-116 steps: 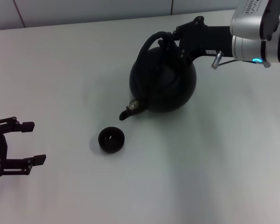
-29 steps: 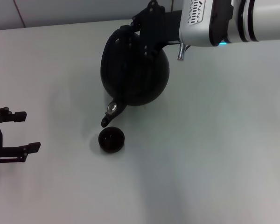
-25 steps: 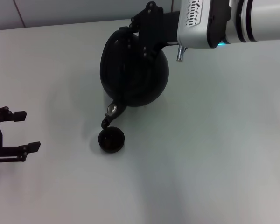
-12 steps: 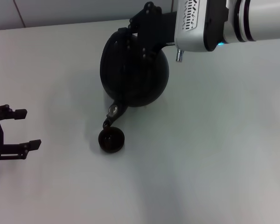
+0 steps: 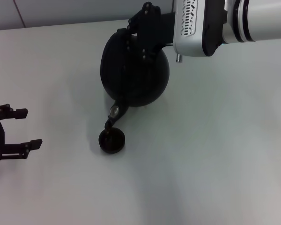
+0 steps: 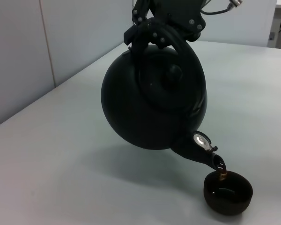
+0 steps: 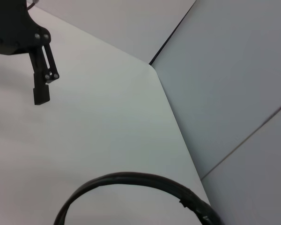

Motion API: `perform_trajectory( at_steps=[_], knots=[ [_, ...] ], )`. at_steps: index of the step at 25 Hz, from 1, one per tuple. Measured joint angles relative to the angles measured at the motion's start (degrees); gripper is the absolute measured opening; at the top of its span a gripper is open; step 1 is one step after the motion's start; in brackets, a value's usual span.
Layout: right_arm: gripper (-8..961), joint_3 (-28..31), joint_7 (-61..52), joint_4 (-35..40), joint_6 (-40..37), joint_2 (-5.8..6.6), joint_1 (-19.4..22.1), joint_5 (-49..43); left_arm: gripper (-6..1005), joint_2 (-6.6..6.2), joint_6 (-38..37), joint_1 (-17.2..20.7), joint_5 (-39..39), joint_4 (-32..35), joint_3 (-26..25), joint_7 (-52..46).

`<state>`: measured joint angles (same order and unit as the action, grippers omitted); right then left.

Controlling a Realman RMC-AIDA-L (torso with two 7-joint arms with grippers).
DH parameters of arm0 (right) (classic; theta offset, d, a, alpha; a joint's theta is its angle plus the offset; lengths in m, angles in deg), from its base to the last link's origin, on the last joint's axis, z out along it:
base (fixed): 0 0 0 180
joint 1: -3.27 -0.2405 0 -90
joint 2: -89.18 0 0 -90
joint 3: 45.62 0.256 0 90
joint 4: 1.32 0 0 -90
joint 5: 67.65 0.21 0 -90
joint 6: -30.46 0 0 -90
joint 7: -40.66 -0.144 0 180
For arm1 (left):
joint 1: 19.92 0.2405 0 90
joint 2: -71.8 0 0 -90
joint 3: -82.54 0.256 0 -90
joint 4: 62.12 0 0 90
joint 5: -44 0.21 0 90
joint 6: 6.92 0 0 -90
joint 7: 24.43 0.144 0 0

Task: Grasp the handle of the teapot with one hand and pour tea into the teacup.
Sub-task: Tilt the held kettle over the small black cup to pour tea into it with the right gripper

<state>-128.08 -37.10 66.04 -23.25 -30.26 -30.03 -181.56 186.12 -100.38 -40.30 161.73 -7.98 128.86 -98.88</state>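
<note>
Bare table (image 5: 215,154) rightward — teapot (image 5: 134,70) over teacup (image 5: 112,140)

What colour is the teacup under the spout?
Matte black teacup, clearest in the left wrist view.

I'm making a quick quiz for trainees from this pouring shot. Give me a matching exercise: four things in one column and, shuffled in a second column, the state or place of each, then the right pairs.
Column one:
1. teapot
2. teacup
3. left claw
4. right claw

Column two:
A. open and holding nothing, off to the robot's left of the cup
B. lifted off the table and tilted, spout down
C. shut on the handle at the pot's top
D. standing on the table right under the spout tip

Pairs: 1-B, 2-D, 3-A, 4-C
</note>
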Motion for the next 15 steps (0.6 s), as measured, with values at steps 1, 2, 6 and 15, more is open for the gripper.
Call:
perform_trajectory(
  at_steps=[1, 2, 6, 15],
  knots=[
    [102, -0.03, 0.14, 0.1, 0.01, 0.0, 0.0, 0.0, 861, 0.0, 0.04, 0.0, 0.0, 0.0, 0.0, 0.0],
    [101, -0.09, 0.43, 0.3, 0.01, 0.0, 0.04, 0.0, 861, 0.01, 0.24, 0.0, 0.0, 0.0, 0.0, 0.0],
    [99, -0.24, 0.51, 0.68, 0.0, -0.01, 0.11, -0.36, 860, 0.02, 0.38, 0.0, 0.0, 0.0, 0.0, 0.0],
    [97, -0.95, 0.56, 1.09, 0.04, -0.09, 0.04, -1.29, 861, 0.1, 0.94, 0.0, -0.04, 0.0, 0.0, 0.0]
  ],
)
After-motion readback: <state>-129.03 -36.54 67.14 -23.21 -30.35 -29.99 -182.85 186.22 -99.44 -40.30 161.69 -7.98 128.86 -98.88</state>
